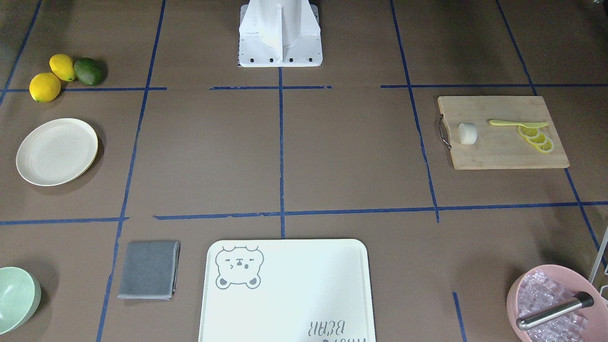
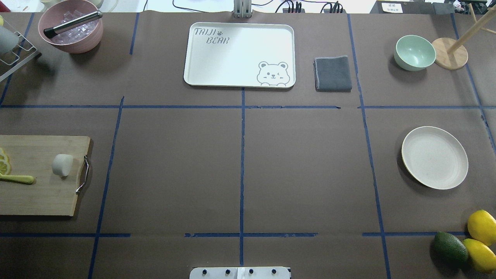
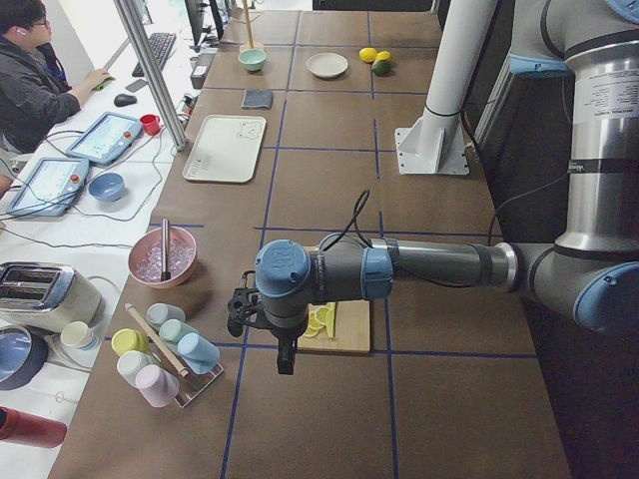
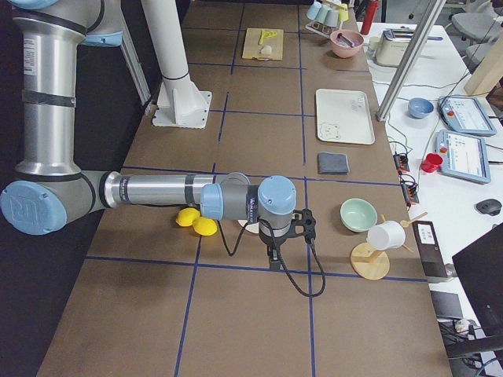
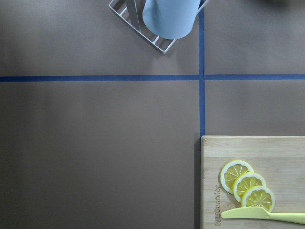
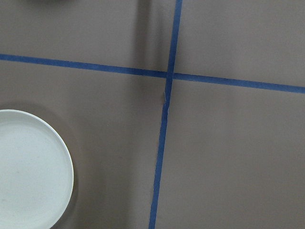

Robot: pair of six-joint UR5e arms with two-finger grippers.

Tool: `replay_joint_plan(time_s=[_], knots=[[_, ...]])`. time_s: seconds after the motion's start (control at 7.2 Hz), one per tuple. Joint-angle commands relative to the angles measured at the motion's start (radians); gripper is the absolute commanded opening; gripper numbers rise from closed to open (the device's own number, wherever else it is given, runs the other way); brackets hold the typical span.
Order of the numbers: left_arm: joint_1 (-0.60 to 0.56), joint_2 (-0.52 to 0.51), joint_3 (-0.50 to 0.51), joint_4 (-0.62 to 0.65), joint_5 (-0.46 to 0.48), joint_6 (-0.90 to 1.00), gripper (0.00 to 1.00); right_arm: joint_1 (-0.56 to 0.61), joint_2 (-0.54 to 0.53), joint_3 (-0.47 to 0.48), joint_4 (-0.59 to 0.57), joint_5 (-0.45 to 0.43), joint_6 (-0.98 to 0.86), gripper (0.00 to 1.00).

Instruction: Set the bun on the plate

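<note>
The bun (image 1: pixel 467 133), a small off-white lump, lies on the wooden cutting board (image 1: pixel 498 152) beside its metal handle, and it shows in the overhead view too as the bun (image 2: pixel 62 165). The cream-white plate (image 2: pixel 434 157) sits bare on the opposite side of the table; the plate (image 6: pixel 28 167) fills the lower left of the right wrist view. My left gripper (image 3: pixel 243 311) hangs over the table by the board's outer end. My right gripper (image 4: pixel 305 222) hangs near the plate. Both show only in side views, so I cannot tell their state.
Lemon slices (image 1: pixel 536 138) and a yellow knife (image 1: pixel 517 123) share the board. Two lemons (image 2: pixel 480 236) and an avocado (image 2: pixel 450 248) lie near the plate. A bear-print tray (image 2: pixel 232 58), grey cloth (image 2: pixel 332 73), mint bowl (image 2: pixel 414 52) and pink ice bowl (image 2: pixel 71 31) line the far side.
</note>
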Motion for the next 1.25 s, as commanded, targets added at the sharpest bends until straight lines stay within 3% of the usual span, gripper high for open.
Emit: replay_joint_plan(time_s=[0.0, 0.28, 0.56, 0.83, 1.11], knots=[[0.003, 0.0, 0.006, -0.002, 0.002, 0.002, 1.0, -0.002, 0.001, 0.0, 0.002, -0.002, 0.0, 1.0], [0.003, 0.0, 0.005, 0.0, -0.001, 0.002, 1.0, -0.026, -0.002, -0.002, 0.011, 0.036, 0.0, 1.0], [0.003, 0.0, 0.008, -0.002, -0.003, 0.002, 1.0, -0.113, -0.003, -0.048, 0.148, 0.071, 0.075, 1.0], [0.003, 0.0, 0.008, -0.002, -0.003, 0.0, 1.0, -0.222, -0.025, -0.107, 0.4, 0.055, 0.371, 1.0], [0.003, 0.0, 0.008, -0.002, -0.003, 0.0, 1.0, -0.343, -0.031, -0.234, 0.776, 0.002, 0.674, 1.0]])
